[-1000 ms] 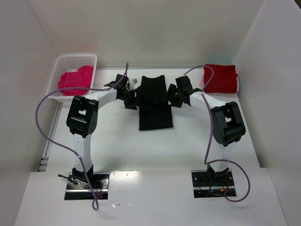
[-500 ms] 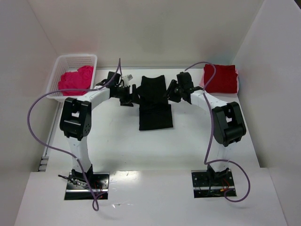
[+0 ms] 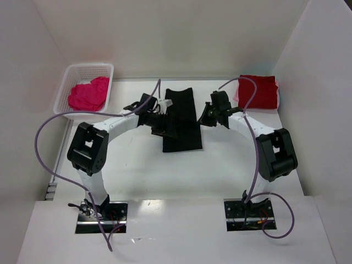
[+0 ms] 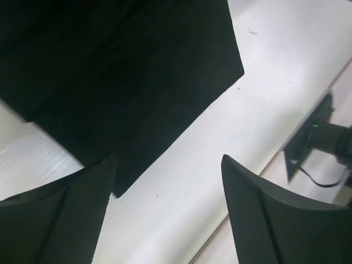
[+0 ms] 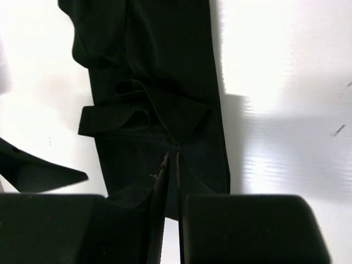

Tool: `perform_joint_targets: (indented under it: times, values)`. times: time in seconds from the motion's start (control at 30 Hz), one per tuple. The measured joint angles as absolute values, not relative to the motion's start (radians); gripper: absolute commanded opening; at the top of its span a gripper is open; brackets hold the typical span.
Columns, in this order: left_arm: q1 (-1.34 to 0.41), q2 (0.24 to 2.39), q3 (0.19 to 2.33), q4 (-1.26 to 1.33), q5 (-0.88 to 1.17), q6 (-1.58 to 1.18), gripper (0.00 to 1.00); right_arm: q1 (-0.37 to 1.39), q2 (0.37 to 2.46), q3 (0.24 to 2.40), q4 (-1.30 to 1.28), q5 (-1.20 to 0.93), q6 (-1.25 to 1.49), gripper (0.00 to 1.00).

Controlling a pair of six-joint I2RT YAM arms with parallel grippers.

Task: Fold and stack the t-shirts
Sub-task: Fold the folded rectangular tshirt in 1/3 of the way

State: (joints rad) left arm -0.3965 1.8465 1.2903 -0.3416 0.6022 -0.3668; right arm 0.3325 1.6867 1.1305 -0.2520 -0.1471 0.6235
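Black cloth lies in the middle of the white table (image 3: 137,165). It is the black t-shirt (image 3: 181,107), folded into a long strip that runs away from the arms. From the top we also see the dark red t-shirt (image 3: 258,92), folded flat in the far right corner, so we think the stack will grow there. The pink t-shirt (image 3: 88,94) sits crumpled in the white basket (image 3: 91,67) at the far left, not folded yet. The left gripper (image 3: 163,122) is at the left edge of the black strip and the right gripper (image 3: 209,116) is at its right edge. We think they are placed one on each side so they can fold it together.

From the left wrist, the two fingers (image 4: 66,220) stand wide apart with nothing between them. Between their tips we see bare table and a corner of the black t-shirt, so this hand holds nothing.

From the right wrist, the fingers (image 5: 236,228) are almost together, with only a thin slit between them. Their tips hover above the black t-shirt, right where the wrinkles run together. We think they pinch nothing there, though the slit is too thin to be sure. A small fold is bunched up in the strip just past the tips and may need smoothing.
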Motion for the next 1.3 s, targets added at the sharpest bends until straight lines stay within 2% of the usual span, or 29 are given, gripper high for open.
perform_joint_targets:
  times: [0.17,0.33,0.37,0.7,0.93,1.3]
  values:
    - [-0.508,1.856,1.321,-0.36,0.446,-0.396,0.96,0.341,1.671,1.118,-0.284,-0.088,0.621,0.15]
    - [-0.58,1.923,1.367,-0.333,0.289,-0.482,0.96,0.343,1.592,1.077,-0.311,-0.02,0.635,0.18]
    - [-0.592,1.945,1.371,-0.328,0.26,-0.506,0.96,0.343,1.565,1.066,-0.316,-0.01,0.64,0.21]
    - [-0.649,2.065,1.477,-0.315,0.043,-0.635,0.96,0.343,1.321,0.984,-0.333,0.039,0.673,0.22]
    - [-0.651,2.148,1.614,-0.36,-0.07,-0.663,0.97,0.343,1.278,0.942,-0.343,0.043,0.683,0.23]
    - [-0.651,2.214,1.714,-0.439,-0.284,-0.688,0.99,0.343,1.24,0.921,-0.354,0.046,0.696,0.23]
